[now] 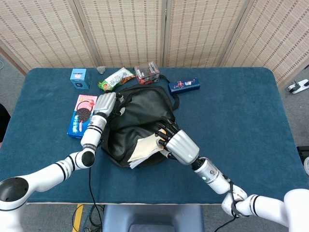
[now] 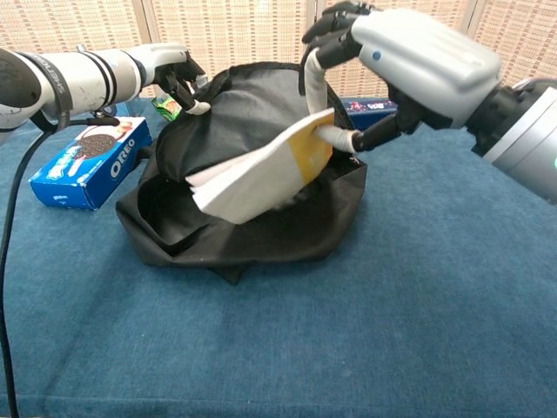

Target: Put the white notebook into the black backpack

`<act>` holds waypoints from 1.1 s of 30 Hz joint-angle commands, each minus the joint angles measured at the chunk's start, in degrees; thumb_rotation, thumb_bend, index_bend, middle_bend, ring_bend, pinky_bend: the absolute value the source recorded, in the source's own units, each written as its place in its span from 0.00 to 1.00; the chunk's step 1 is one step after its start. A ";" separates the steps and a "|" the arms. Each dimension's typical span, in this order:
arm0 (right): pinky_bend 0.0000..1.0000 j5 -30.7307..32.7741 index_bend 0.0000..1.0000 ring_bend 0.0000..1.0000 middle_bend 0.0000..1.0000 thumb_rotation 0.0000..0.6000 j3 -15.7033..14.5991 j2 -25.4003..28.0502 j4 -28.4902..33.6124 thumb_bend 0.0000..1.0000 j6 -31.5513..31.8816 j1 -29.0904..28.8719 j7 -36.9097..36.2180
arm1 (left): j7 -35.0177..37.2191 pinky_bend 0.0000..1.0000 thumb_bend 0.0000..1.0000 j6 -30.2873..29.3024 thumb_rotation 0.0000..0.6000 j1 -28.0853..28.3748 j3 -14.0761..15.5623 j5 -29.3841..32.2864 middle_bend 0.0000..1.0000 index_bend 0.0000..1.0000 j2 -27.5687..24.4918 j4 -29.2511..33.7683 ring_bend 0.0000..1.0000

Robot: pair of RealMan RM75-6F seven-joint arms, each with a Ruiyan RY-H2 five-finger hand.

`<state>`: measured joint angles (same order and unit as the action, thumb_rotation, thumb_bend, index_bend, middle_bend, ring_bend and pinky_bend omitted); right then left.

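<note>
The black backpack (image 1: 140, 121) (image 2: 244, 139) lies open in the middle of the blue table. My left hand (image 1: 105, 105) (image 2: 170, 68) holds its upper flap up at the far left edge. My right hand (image 1: 177, 145) (image 2: 409, 65) grips the white notebook (image 1: 144, 150) (image 2: 257, 174) by its yellow-edged corner. The notebook is tilted, its lower end pointing down into the bag's opening. Whether it touches the bag's inside I cannot tell.
An Oreo box (image 1: 81, 116) (image 2: 87, 165) lies left of the bag. Behind the bag are a small blue box (image 1: 79, 78), a green snack packet (image 1: 115, 79), a red-and-clear pack (image 1: 147, 72) and a dark blue bar (image 1: 184, 85) (image 2: 374, 111).
</note>
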<state>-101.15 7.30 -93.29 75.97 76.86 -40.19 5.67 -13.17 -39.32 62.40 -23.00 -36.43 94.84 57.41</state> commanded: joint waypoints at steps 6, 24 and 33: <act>0.04 1.22 0.59 0.16 0.39 1.00 -3.44 -3.44 -4.12 0.61 -1.85 1.49 1.10 | -0.43 0.09 0.57 -0.48 1.00 0.01 0.36 0.54 0.39 0.77 -0.89 1.28 0.33; 0.04 6.36 0.59 0.10 0.28 1.00 0.31 -10.84 -15.90 0.61 -10.96 -4.44 4.46 | -1.85 0.09 0.57 -1.82 1.00 -0.31 1.30 1.98 0.39 0.77 -3.74 6.15 0.32; 0.01 7.99 0.60 0.04 0.24 1.00 1.67 -14.86 -22.51 0.61 -12.38 -7.03 4.59 | -2.81 0.09 0.57 -1.95 1.00 -0.05 1.77 3.69 0.39 0.76 -5.41 8.61 0.32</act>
<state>-93.53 8.73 -107.46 54.33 64.86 -46.70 10.33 -15.89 -41.24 62.31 -21.29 -32.86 89.56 65.91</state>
